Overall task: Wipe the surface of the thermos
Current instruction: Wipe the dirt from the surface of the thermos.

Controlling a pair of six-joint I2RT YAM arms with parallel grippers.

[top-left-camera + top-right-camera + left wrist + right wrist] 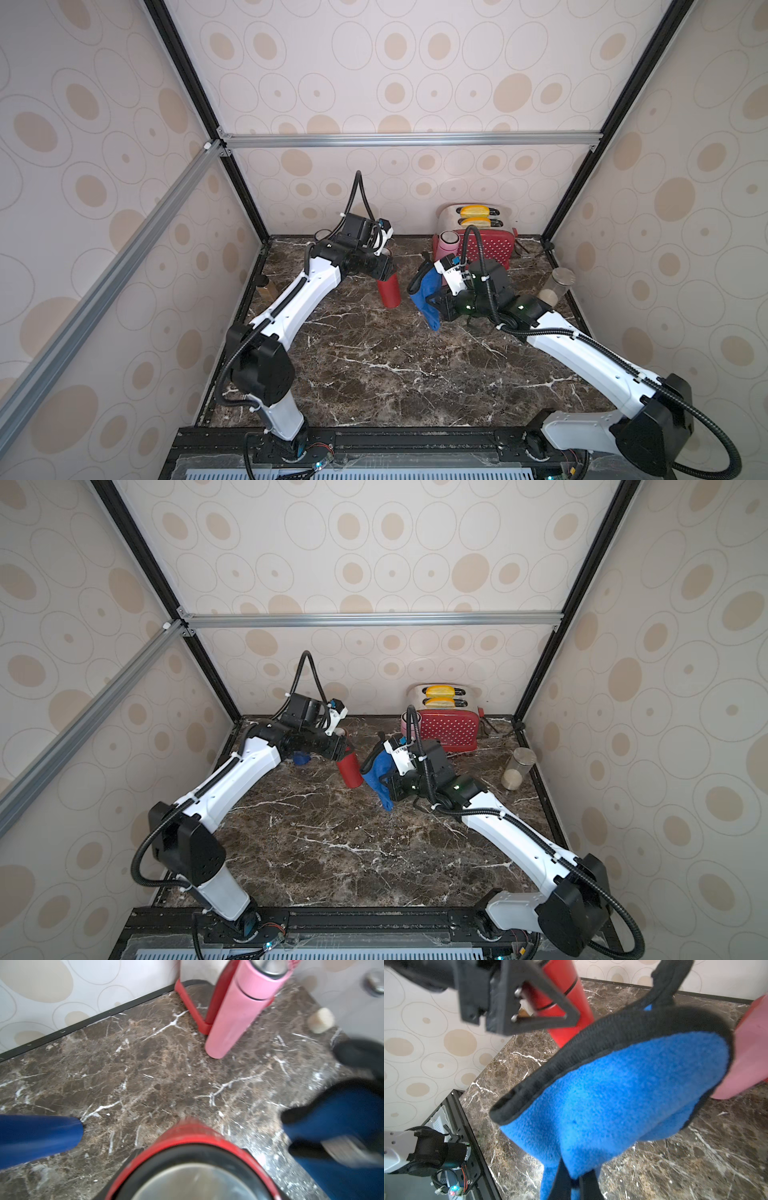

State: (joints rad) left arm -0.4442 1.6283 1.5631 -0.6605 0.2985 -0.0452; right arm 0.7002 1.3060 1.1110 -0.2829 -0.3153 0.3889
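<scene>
The left gripper (385,272) pinches the red thermos (390,294) near its top, body below the jaws. The right gripper (435,302), clamped on a blue cloth (424,293) (black-trimmed), hangs just beside it. Wiping looks about to begin: next, press the cloth to its side.

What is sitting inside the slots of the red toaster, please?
Two yellow pieces poke out of the toaster slots, one per slot. Their lower parts are hidden inside; what they are, I cannot tell.
</scene>
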